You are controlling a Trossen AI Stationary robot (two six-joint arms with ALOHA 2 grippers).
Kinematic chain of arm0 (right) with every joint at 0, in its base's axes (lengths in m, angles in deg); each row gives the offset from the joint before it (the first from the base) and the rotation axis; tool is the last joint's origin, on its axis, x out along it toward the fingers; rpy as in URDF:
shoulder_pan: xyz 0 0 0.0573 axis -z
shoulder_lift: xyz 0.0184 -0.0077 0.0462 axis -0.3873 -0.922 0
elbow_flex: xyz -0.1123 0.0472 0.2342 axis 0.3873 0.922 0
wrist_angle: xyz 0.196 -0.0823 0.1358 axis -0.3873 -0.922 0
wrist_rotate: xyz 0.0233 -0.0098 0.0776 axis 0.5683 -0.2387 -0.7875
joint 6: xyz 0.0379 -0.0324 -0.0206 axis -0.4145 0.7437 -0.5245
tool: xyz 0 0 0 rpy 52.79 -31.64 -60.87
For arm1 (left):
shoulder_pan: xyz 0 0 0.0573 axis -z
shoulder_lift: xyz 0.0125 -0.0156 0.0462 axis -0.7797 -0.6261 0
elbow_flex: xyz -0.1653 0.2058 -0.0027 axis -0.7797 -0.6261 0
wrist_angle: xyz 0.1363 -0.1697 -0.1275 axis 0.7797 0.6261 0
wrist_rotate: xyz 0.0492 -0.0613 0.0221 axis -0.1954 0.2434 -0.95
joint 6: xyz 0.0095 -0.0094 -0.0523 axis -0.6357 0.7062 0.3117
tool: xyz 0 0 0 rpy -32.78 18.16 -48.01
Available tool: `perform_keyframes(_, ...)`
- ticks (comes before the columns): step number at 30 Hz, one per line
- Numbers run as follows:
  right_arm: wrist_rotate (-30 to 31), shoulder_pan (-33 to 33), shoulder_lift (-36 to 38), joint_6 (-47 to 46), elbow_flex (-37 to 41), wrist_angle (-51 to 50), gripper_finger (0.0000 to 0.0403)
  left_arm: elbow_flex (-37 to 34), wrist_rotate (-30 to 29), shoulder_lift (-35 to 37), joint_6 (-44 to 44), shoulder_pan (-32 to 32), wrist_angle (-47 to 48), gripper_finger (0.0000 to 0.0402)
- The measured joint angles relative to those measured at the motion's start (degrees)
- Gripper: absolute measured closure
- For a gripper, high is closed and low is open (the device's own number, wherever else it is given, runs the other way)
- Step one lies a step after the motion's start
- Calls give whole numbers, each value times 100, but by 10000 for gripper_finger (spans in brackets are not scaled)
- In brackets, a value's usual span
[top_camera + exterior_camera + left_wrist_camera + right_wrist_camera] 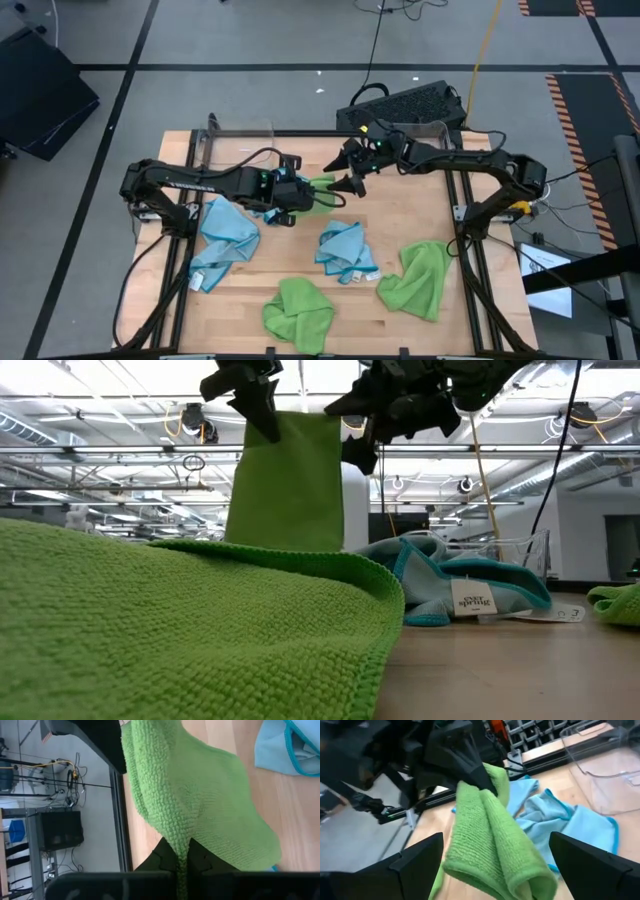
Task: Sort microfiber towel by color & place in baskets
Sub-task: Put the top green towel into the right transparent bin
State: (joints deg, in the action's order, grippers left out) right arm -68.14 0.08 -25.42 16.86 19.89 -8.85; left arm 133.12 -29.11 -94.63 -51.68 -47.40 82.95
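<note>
The left gripper (305,193) pinches a green towel (322,184) above the surface mid-rear, the right gripper (352,172) spread wide beside it, while five towels lie unsorted and both baskets (238,140) look empty.

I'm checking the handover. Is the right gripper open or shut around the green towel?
Open. The right gripper has its fingers spread wide on either side of the hanging green towel, which the shut left gripper pinches.

- Left arm (190,180): showing matte black jointed links, black cable looping above.
- Right arm (470,160): wearing matching black casing, yellow tag at its base.
- Both wrists: glowing with small green lights.
</note>
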Motion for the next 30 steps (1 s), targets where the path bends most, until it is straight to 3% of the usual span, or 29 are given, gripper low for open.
perform_keyframes(6, 321, -145, -39, 247, 2, -3, 57, 0, -42, 0, 2, 0, -6, 399)
perform_keyframes(11, 525, -198, -38, 243, 4, 14, 103, -1, -75, 0, 9, 0, -6, 399)
perform_keyframes(17, 535, -198, -40, 236, 4, 4, 197, -2, -87, 0, 86, -30, -5, 399)
perform_keyframes(26, 535, -198, -40, 235, 4, 7, 381, -2, -87, 0, 357, -166, -7, 399)
perform_keyframes(30, 641, -198, -35, 202, 4, 9, 392, -2, -90, 0, 384, -195, -13, 394)
